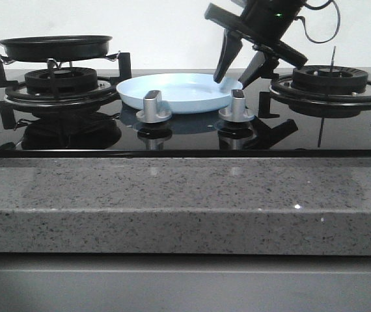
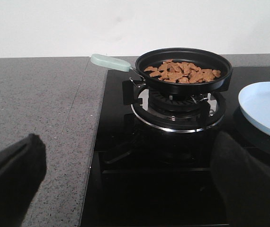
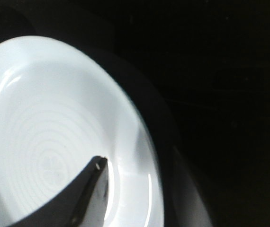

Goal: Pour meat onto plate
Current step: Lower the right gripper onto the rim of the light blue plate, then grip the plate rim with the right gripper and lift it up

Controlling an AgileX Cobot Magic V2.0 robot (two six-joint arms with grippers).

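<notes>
Starting at the far left of the hob, we see the black frying pan (image 1: pixel 55 47) sitting on the left burner (image 1: pixel 60 81), its pale handle (image 2: pixel 110 62) reaching out over the grey stone counter (image 2: pixel 35 109). The meat (image 2: pixel 182 72) lies in that pan as a heap of small tan pieces; none of it is on the plate, so we judge the pour has not begun. The handle points away from the plate, probably so an arm on that side can take it and tip the pan toward the middle of the hob.

The left gripper (image 2: pixel 125 189) does not show in the front view. In its own wrist view we see its two dark fingers spread wide with nothing between them, well short of the pan, looking straight at it.

To the right of the pan, between the two burners and just behind the two silver knobs (image 1: pixel 153 107), the plate (image 1: pixel 179 91) rests flat on the black glass and holds nothing. It sits near the pan, which keeps the carry short.

Further right, the right gripper (image 1: pixel 239 77) comes down at a slant over the plate's right rim, its jaws parted and holding nothing; one finger looks to be over the rim and one outside it, as if to steady the plate. Whether either finger touches the rim, we cannot tell. Beyond the plate, the right burner (image 1: pixel 332 81) is bare.
</notes>
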